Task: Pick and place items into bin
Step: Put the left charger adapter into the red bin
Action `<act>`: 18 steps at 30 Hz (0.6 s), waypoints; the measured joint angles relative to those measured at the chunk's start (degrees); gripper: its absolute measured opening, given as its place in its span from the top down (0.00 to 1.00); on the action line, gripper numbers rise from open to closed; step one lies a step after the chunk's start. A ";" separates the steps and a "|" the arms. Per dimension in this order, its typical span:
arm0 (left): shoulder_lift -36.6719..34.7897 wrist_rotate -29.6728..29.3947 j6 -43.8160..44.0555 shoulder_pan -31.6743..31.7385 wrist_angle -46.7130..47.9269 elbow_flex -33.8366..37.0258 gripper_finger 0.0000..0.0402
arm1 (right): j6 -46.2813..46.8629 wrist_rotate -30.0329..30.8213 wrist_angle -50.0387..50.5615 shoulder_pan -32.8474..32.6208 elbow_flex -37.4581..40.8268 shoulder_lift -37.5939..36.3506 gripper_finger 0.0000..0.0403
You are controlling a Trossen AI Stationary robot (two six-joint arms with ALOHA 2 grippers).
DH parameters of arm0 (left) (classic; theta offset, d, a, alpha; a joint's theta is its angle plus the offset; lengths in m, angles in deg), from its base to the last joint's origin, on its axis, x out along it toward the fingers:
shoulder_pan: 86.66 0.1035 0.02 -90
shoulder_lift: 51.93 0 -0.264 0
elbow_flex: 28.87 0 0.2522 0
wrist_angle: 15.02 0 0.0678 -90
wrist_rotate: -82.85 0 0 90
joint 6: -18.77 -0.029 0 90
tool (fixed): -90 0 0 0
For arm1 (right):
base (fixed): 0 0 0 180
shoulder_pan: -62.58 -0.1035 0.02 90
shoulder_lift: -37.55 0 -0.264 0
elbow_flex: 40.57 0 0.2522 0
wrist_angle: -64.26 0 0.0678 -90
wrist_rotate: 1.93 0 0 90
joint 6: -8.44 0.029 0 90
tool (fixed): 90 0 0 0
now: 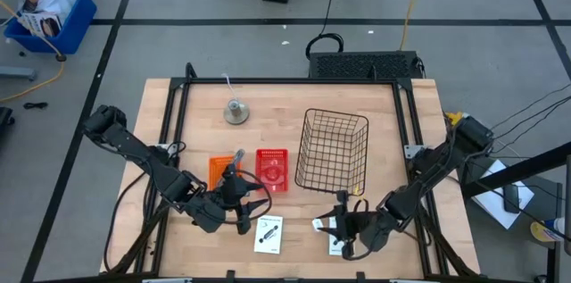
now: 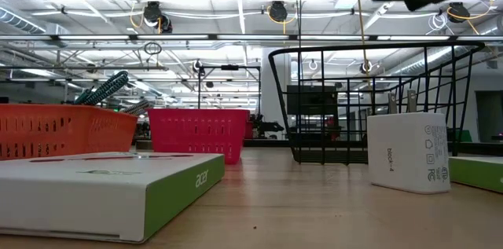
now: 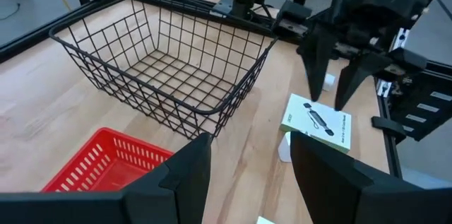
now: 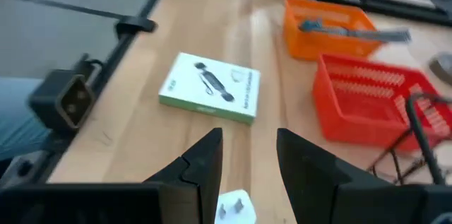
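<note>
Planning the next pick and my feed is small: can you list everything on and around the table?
wire basket: one, black, right of centre, empty
red basket: one, left of the wire basket
orange basket: one, left of the red basket
slim tools: teal and grey, in the orange basket, count unclear
boxes: two, white with green edges; one front centre, one below the right gripper
plug block: one, white, beside that second box
bell-like object: one, grey, far side
blue bin: one, on the floor
left gripper: open, near the red basket
right gripper: open, above the plug block
</note>
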State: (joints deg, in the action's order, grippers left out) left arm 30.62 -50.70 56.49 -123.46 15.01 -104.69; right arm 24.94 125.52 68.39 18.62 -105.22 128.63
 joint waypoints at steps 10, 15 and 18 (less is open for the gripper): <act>0.00 -0.02 -0.15 0.03 0.17 0.00 0.51 | 15.34 -0.03 -0.32 -0.47 0.00 5.55 0.68; 0.00 0.00 -0.36 0.03 0.20 0.00 0.51 | 19.02 -0.04 -0.07 -0.58 0.00 6.81 0.68; 0.00 0.00 -0.37 0.03 0.20 0.00 0.51 | 19.89 -0.03 0.00 -0.58 0.00 7.71 0.68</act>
State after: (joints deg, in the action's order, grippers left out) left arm 30.62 -50.70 56.12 -123.44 15.21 -104.69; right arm 44.83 125.49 68.39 18.05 -105.22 136.34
